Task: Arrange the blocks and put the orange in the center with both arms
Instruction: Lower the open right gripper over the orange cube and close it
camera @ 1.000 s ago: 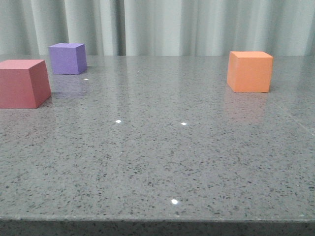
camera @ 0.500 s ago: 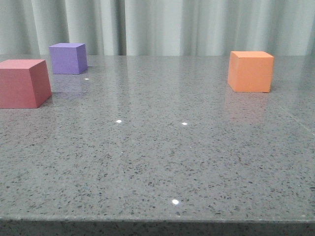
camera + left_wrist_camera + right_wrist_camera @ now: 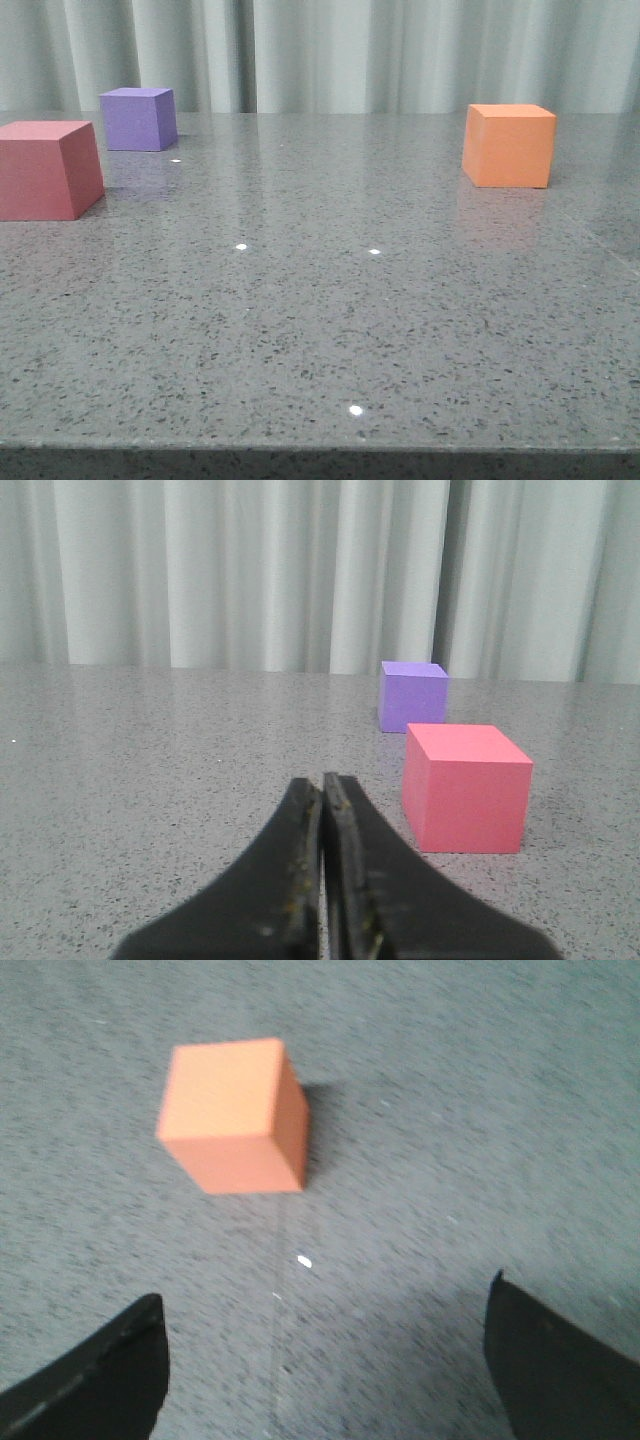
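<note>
**Orange cube untouched; one pincer spread, one pinched shut**

Grey speckled stone forms the table (image 3: 330, 330), glossy enough to mirror the blocks, and serves as the landmark here.

Nearest the table's front edge nothing stands; no arm shows in the front view. The red-pink cube (image 3: 48, 170) sits at the table's left side, partly cut by the frame. Behind it, nearer the table's back edge, is the purple cube (image 3: 138, 119), apart from the red-pink one. The orange cube (image 3: 508, 146) stands alone toward the table's right, well apart from both.

Left gripper (image 3: 322, 810): tips pressed together, holding nothing, low over the table with the red-pink cube near and ahead.

Right gripper (image 3: 325, 1350): fingers spread wide, empty, above the table with the orange cube ahead of the gap, not yet between the fingers.

Judgement: the cube looks light, matte and probably foam-like, so likely grippy and slightly yielding. Take it across two opposite flat faces, squared up, avoiding the sharp corners; it may skid on the polished stone if nudged.
</note>
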Tool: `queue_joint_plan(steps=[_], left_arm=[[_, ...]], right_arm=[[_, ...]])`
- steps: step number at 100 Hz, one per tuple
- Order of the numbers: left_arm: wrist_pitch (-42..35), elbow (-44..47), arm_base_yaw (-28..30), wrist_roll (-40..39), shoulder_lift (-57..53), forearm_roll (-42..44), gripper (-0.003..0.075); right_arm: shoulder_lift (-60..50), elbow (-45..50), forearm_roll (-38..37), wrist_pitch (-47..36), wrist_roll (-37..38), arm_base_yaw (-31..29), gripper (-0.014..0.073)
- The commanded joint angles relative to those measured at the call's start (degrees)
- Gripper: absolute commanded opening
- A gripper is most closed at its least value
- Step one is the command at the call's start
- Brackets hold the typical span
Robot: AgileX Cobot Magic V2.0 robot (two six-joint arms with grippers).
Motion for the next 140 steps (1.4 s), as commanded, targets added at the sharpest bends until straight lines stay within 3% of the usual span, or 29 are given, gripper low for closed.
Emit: queue_joint_plan(steps=[1, 54, 105, 112, 129, 140], left_arm=[[-4.4, 2.5, 0.2, -0.3, -2.1, -0.6, -0.0020], [-4.4, 2.5, 0.2, -0.3, -2.1, -0.6, -0.0020], [-4.4, 2.5, 0.2, -0.3, -2.1, -0.6, -0.0020], [-4.4, 2.5, 0.2, -0.3, -2.1, -0.6, -0.0020], [-4.4, 2.5, 0.2, -0.3, -2.1, -0.6, -0.0020], [-4.4, 2.5, 0.2, -0.3, -2.1, -0.6, -0.0020]], right_arm=[[2.7, -5.2, 0.6, -3.5, -0.2, 2.1, 0.0633], [28.7, -28.3, 0.6, 0.7, -0.2, 5.9, 0.0633], [37.2, -29.9, 0.6, 2.1, -0.2, 5.9, 0.0631], [37.4, -29.9, 0.6, 2.1, -0.2, 5.9, 0.0589], [37.4, -29.9, 0.6, 1.1, -0.2, 5.9, 0.0368], [37.4, -29.9, 0.6, 1.7, -0.2, 5.9, 0.0313]])
